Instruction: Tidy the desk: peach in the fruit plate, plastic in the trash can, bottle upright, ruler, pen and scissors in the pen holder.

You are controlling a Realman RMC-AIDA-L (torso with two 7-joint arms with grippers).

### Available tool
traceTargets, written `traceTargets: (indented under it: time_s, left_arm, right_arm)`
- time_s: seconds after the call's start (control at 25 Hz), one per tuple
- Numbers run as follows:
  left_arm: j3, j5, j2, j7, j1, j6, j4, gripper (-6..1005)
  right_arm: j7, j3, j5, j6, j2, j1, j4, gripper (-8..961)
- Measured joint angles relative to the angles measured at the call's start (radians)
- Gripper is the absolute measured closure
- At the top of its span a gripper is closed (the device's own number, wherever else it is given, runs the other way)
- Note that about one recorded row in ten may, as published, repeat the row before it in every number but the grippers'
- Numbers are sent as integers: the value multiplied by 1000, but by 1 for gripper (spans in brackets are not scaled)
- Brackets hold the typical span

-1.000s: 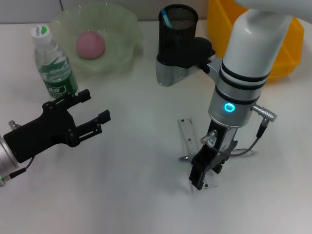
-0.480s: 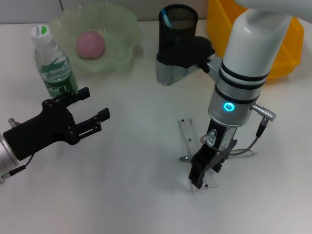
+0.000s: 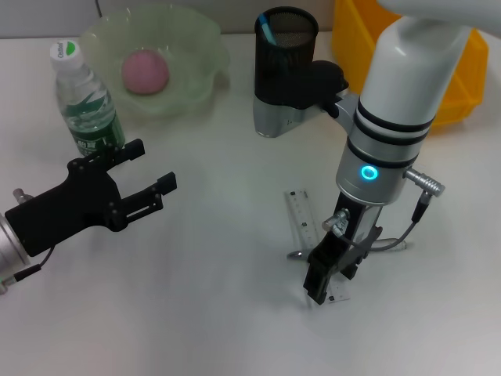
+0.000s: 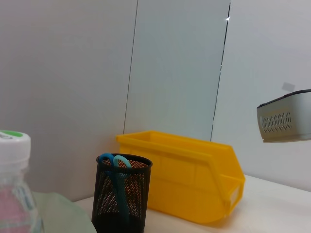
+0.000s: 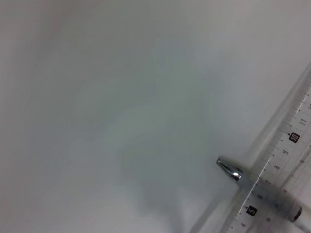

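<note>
The pink peach (image 3: 145, 72) lies in the pale green fruit plate (image 3: 200, 43) at the far left. In front of it the bottle (image 3: 86, 102) stands upright. My left gripper (image 3: 149, 167) hovers open beside the bottle, holding nothing. The black mesh pen holder (image 3: 286, 47) holds the blue scissors (image 3: 268, 30), which also show in the left wrist view (image 4: 116, 162). The clear ruler (image 3: 305, 215) lies flat with the silver pen (image 3: 391, 246) across it. My right gripper (image 3: 325, 278) is low over that crossing. The right wrist view shows the pen (image 5: 257, 182) across the ruler (image 5: 286, 160). The plastic is out of view.
The yellow trash can (image 3: 462, 78) stands at the far right, just behind my right arm. A grey and black wrist block (image 3: 293, 98) sits right in front of the pen holder. Bare white desk (image 3: 219, 258) spreads between the two grippers.
The left gripper is still beside the bottle. Nothing has visibly moved.
</note>
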Motion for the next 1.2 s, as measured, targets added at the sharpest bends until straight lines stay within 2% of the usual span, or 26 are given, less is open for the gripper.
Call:
traceTargets:
  time_s: [0.84, 1.2]
  left_arm:
    - [0, 0, 3, -17, 1, 8, 27, 215]
    - [1, 0, 3, -28, 2, 8, 50, 215]
  right_arm:
    - [4, 40, 15, 21, 0, 24, 58, 316]
    - [4, 38, 5, -22, -2, 0, 2, 317]
